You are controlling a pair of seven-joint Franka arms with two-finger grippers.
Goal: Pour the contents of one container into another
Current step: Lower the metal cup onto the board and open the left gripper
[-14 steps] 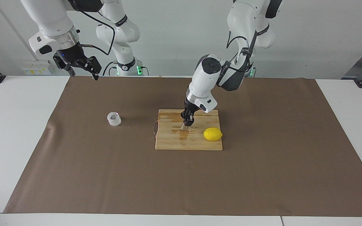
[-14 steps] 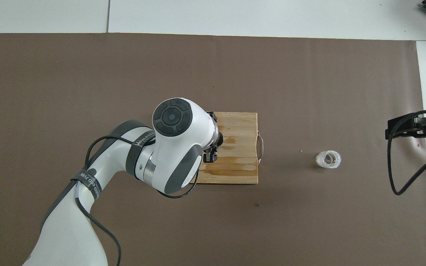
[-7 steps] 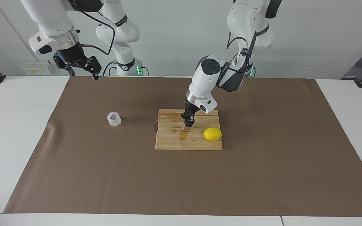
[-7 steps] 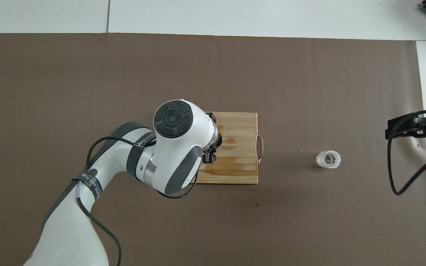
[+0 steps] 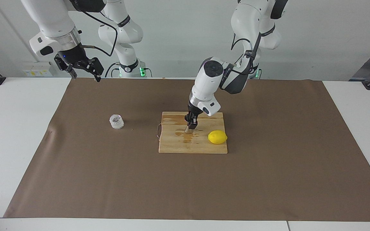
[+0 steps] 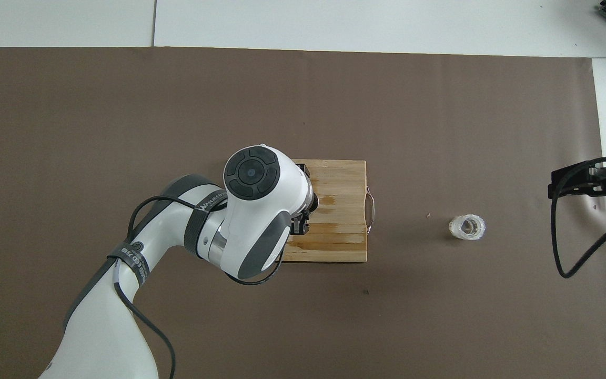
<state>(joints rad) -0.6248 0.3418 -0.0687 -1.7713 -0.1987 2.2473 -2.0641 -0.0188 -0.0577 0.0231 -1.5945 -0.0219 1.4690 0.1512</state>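
Note:
The clear faceted glass cup (image 5: 116, 121) (image 6: 467, 227) stands alone on the brown mat toward the right arm's end. The small steel jigger (image 5: 187, 129) stands upright on the wooden cutting board (image 5: 175, 146) (image 6: 342, 179). My left gripper (image 5: 191, 124) (image 6: 299, 225) comes straight down onto the jigger's top, and the jigger's lower cone shows below it. Whether it grips the jigger I cannot tell. In the overhead view the left arm hides the jigger. My right gripper (image 5: 83, 70) (image 6: 592, 181) waits open and empty, raised over the mat's edge at its own end.
A yellow lemon (image 5: 217, 137) lies on the board beside the jigger, toward the left arm's end. Dark wet patches mark the board around the jigger. A wire handle (image 6: 370, 210) sticks out of the board's edge on the cup's side.
My left arm's wrist has barely moved, while the jigger stays standing in the same spot on the board. The right arm and the cup have not moved.

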